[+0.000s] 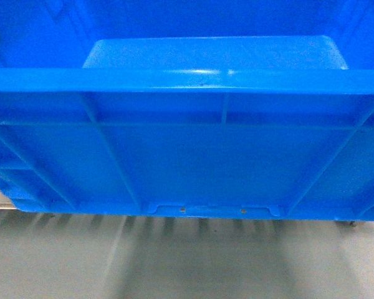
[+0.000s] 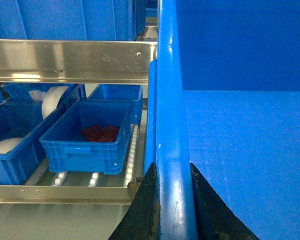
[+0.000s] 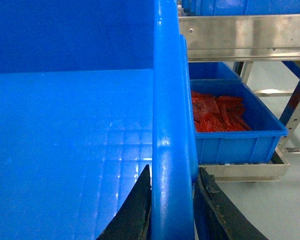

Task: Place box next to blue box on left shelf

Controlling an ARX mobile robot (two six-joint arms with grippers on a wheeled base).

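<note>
We are carrying the large bright-blue plastic crate (image 1: 187, 156) in both grippers: the left gripper (image 2: 172, 200) and right gripper (image 3: 172, 205) are each clamping their jaws on its thick, glossy rolled rim. It is hanging before the grey metal roller shelf (image 2: 70, 60), not yet set down beside the smaller blue ribbed bin (image 2: 87, 137); placing remains.

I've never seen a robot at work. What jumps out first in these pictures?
A huge bright-blue box fills nearly the whole head view, its ribbed wall facing the camera. Each wrist view shows a dark hand clamped over the box's thick rim: the left hand on one side, the right hand on the other. Beside it, smaller blue bins on a metal shelf hold bright red items.
</note>
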